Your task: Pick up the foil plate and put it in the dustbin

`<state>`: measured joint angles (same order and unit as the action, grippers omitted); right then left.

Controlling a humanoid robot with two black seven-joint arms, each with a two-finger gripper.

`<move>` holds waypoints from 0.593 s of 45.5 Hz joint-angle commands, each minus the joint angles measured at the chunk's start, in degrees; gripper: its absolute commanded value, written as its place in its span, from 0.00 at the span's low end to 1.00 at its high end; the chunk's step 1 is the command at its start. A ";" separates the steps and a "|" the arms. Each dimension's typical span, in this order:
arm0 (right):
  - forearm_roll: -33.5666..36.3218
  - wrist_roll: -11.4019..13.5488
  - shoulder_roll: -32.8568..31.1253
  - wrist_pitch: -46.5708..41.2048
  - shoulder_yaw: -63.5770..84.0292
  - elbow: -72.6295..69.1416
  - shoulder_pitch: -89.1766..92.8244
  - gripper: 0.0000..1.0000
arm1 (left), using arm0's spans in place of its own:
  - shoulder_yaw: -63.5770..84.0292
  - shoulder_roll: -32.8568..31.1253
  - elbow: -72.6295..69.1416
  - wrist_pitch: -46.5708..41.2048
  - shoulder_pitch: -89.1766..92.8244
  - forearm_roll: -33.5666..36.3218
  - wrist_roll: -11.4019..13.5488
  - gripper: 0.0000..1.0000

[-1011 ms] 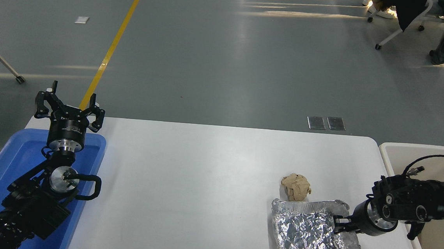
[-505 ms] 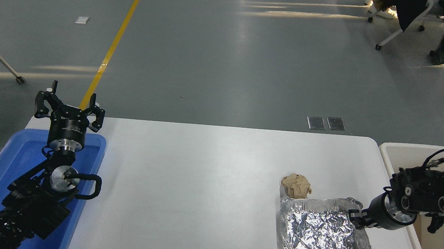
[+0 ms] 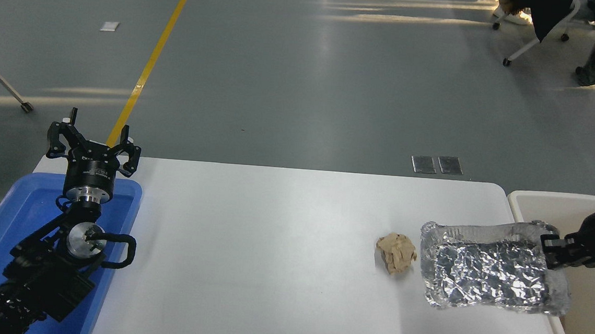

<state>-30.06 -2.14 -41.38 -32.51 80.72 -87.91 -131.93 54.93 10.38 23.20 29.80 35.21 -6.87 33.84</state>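
The crinkled silver foil plate (image 3: pixel 489 272) hangs above the table's right edge, its right end overlapping the rim of the cream dustbin (image 3: pixel 551 206). My right gripper (image 3: pixel 551 250) is shut on the plate's right rim, coming in from the right edge over the dustbin. The plate's left end still sits over the white table (image 3: pixel 271 238). My left gripper (image 3: pixel 92 145) stands open and parked at the lower left, above the blue tray.
A crumpled tan paper ball (image 3: pixel 396 252) lies on the table just left of the foil plate. A shallow blue tray (image 3: pixel 22 210) sits under the left arm at the table's left end. A person's legs and wheeled chairs are at the far top right.
My right gripper has lifted the foil plate off the table and carried it right and up, from beside the paper ball to the dustbin's rim. The left arm has not moved.
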 commanded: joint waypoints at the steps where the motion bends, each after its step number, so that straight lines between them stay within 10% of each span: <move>1: 1.50 -0.15 1.30 -11.69 5.15 -1.92 -19.59 0.00 | 0.00 -0.01 0.00 0.09 0.03 0.01 0.00 0.99; 27: -1.22 -0.15 1.74 -12.49 7.52 8.70 -18.82 0.00 | 0.00 -0.01 0.00 0.09 -0.06 0.01 0.00 0.99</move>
<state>-29.39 -2.20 -39.41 -44.25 85.97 -86.64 -152.53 54.93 10.37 23.20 29.88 35.23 -6.86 33.84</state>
